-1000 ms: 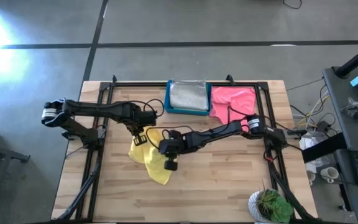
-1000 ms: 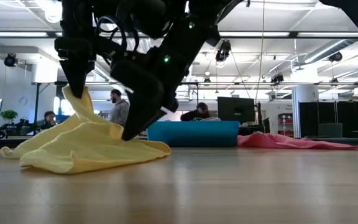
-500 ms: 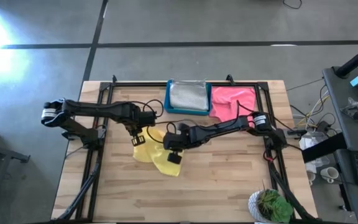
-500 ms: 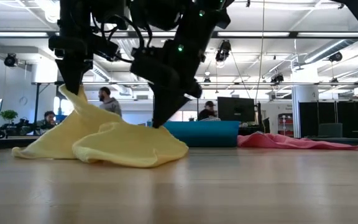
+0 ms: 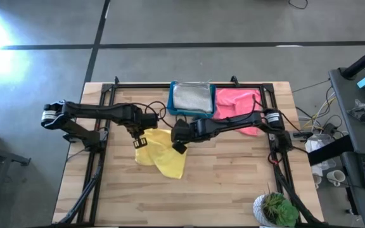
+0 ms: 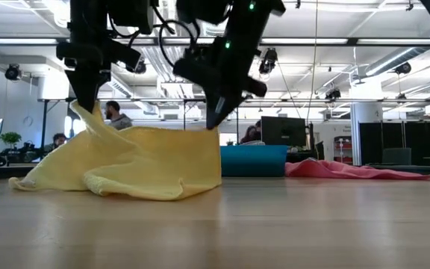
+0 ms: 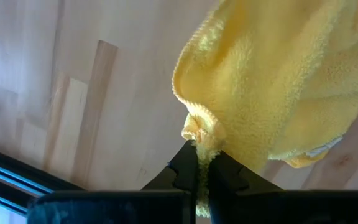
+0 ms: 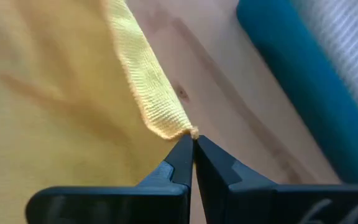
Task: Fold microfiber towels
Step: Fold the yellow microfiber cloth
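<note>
On the table [image 5: 233,183]: three towels [image 5: 163,158], one bin [image 5: 172,104].

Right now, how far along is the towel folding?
Nothing looks folded yet. In hand: both grippers, left and right, pinch corners of the yellow towel, lifted above the table. Left: the pink towel lies crumpled; a grey one sits in the bin.

Three towels, one yellow towel [image 5: 162,158], one pink towel [image 5: 236,101], one grey towel [image 5: 192,97]; one blue bin [image 5: 172,107]; one potted plant [image 5: 275,209].
</note>
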Controlling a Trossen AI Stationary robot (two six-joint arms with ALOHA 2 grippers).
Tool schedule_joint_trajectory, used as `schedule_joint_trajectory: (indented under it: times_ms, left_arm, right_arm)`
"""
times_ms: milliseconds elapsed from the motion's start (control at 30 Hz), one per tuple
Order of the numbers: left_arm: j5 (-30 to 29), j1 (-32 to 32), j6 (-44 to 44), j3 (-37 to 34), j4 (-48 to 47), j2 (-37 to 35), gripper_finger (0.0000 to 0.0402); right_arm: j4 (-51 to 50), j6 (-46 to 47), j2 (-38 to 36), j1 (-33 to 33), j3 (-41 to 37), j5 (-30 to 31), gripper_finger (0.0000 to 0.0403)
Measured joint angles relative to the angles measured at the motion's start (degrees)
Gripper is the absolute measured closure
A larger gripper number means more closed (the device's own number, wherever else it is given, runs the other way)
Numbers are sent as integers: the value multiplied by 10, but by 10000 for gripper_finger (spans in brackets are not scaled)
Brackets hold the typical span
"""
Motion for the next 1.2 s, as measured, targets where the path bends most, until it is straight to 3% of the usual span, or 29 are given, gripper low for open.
schedule_joint_trajectory:
  times_ms: [267,600,967,1200]
  left_arm:
    - [-23,-1,58,33,1,-24,401]
    - [74,-1,87,105,5,-72,401]
    - [78,-1,-176,129,9,-93,401]
    - [75,-1,-170,128,44,-95,401]
  right_arm:
    - [-1,-35,-64,4,-2,0,394]
    - [1,-40,-150,41,-2,0,395]
    - [-3,-55,-223,90,-1,62,395]
    - [-3,-91,-238,91,-1,62,395]
